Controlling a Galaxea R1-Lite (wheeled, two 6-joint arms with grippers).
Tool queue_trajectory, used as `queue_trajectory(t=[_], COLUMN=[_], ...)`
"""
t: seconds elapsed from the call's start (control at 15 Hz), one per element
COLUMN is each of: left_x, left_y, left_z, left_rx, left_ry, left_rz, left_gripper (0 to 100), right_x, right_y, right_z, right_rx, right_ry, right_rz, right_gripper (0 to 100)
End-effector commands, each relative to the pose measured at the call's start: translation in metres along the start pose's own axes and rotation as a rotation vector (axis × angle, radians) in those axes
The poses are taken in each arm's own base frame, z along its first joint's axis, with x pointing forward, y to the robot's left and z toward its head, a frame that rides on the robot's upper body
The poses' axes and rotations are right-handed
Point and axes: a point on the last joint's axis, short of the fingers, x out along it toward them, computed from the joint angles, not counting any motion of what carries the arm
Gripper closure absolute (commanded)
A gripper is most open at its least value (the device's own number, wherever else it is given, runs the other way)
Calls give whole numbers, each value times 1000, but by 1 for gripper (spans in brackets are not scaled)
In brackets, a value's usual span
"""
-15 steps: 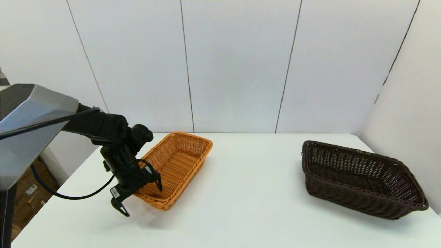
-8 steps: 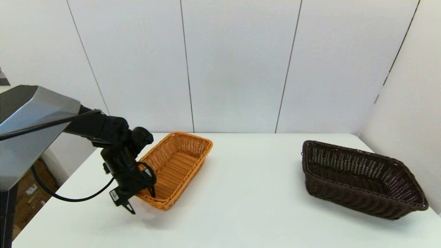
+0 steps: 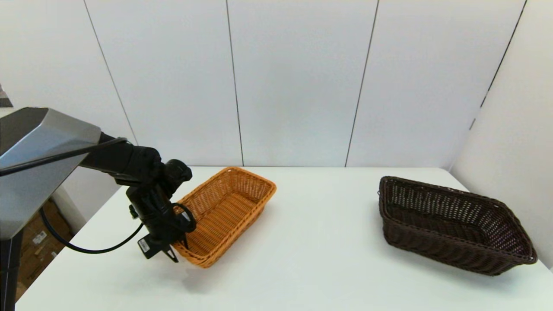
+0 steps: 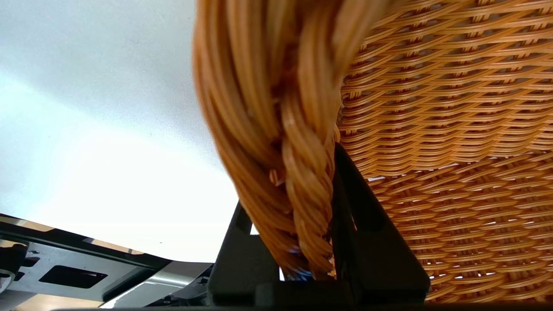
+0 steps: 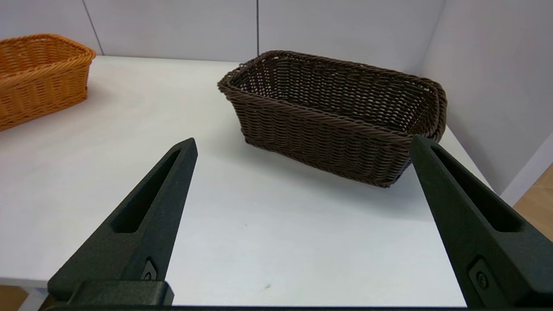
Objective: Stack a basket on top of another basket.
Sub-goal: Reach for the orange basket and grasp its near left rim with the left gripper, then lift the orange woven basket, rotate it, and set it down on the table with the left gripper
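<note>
Left tool is clamped on the near rim of the orange-tan wicker basket, one finger inside, one outside; the left wrist view shows the braided rim pinched between the black fingers. Basket sits at the left of the white counter, still resting flat on it. Dark brown wicker basket is well apart at the right, close to the side wall, resting on the counter. Risks: a single-edge pinch on a slick rounded braid could slip or let the basket swing and twist when carried; a dragging far end could snag; an off-angle set-down would leave it cocked across the brown basket's flared rim. Left arm reaches in from the left, wrist bent down, tool pointing down toward the counter. Right tool hovers low at the counter's near edge facing the brown basket, fingers spread wide, holding nothing.
</note>
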Motion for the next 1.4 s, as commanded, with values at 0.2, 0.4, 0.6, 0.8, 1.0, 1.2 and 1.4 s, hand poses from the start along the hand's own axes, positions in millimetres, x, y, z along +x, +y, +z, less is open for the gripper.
queue_trajectory(t=[0.2, 0.4, 0.6, 0.8, 1.0, 1.2, 1.4], left_x=[-22, -57, -67, -64, -58, -50, -45], left_y=[0, 2, 3, 2, -5, -22, -46], left_z=[-5, -16, -22, -27, -43, -56, -62], left_rx=[24, 228, 399, 569, 762, 858, 794], left_ry=[-12, 20, 19, 28, 39, 57, 109], left_rz=[-68, -237, -291, -304, -294, -292, -254], left_gripper=[100, 100, 100, 100, 100, 100, 100], right_x=[0, 0, 0, 0, 0, 0, 0], right_y=[0, 0, 0, 0, 0, 0, 0], right_z=[0, 0, 0, 0, 0, 0, 0], right_rx=[0, 0, 0, 0, 0, 0, -1], right_ry=[1, 1, 1, 1, 1, 1, 0], right_rz=[0, 2, 2, 2, 0, 0, 1], right_gripper=[0, 0, 0, 0, 0, 0, 0])
